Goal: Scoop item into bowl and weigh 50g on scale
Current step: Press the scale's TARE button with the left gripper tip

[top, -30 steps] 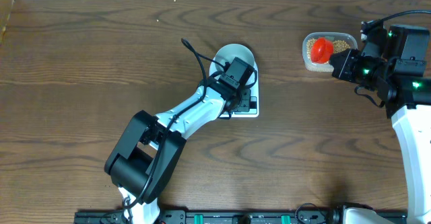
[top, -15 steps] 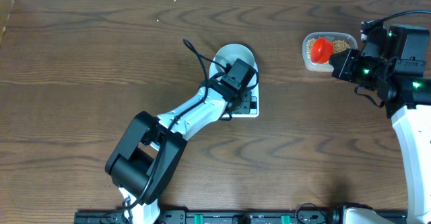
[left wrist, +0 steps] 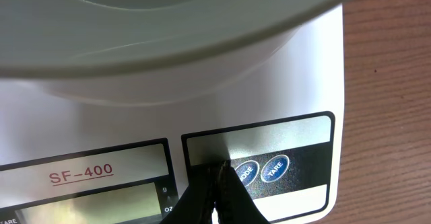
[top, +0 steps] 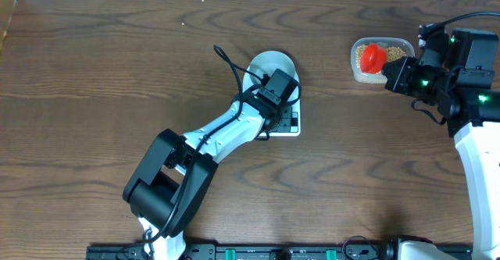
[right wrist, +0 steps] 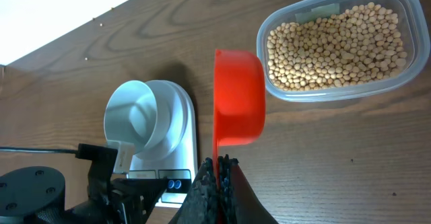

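The white bowl stands on the white scale; it looks empty in the right wrist view. My left gripper is shut, and its tips rest on the scale's panel just left of the blue MODE button and the TARE button. My right gripper is shut on the handle of a red scoop. The scoop hovers at the clear container of tan beans, which also shows in the right wrist view.
The scale's grey display is partly in view, its reading not legible. The bean container sits near the table's far right. The left arm lies diagonally across the table's middle. Bare wooden table lies to the left.
My left gripper has shifted very slightly toward the scale's button panel. The right arm and scoop have not moved.
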Motion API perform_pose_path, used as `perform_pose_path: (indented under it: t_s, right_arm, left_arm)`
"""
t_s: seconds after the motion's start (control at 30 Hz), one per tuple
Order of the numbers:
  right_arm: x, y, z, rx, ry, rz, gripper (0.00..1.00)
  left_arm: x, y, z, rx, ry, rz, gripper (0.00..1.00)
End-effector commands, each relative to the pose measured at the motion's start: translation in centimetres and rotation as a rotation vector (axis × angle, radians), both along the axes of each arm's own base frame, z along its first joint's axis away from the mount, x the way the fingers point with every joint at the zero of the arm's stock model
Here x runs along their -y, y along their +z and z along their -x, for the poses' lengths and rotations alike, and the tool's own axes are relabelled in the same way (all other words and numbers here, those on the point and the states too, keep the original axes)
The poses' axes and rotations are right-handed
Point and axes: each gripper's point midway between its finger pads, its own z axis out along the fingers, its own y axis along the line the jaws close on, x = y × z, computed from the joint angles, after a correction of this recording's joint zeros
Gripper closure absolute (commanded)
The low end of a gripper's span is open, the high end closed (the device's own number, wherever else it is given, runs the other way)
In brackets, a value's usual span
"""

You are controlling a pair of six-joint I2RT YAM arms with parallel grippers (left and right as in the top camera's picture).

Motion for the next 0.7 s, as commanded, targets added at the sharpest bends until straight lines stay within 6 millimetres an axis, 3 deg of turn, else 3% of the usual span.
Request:
perform_pose_path:
  t_s: [0.0, 0.47, 0.67]
  right_arm:
    - [0.3, 0.8, -0.1, 0.025, -0.002, 0.016, 0.99]
    - [0.3, 0.7, 0.0, 0.020, 0.002, 0.017, 0.99]
    - [0.3, 0.7, 0.1, 0.018, 0.001, 0.017, 0.99]
  left_arm:
    - [-1.2, -2.9, 0.9, -0.061, 0.016, -0.071, 0.93]
    - [-1.6, -3.1, 1.1, -0.066, 0.020, -0.092, 0.92]
    - [-1.8, -4.2, 1.3, -0.087, 0.028, -0.105, 0.93]
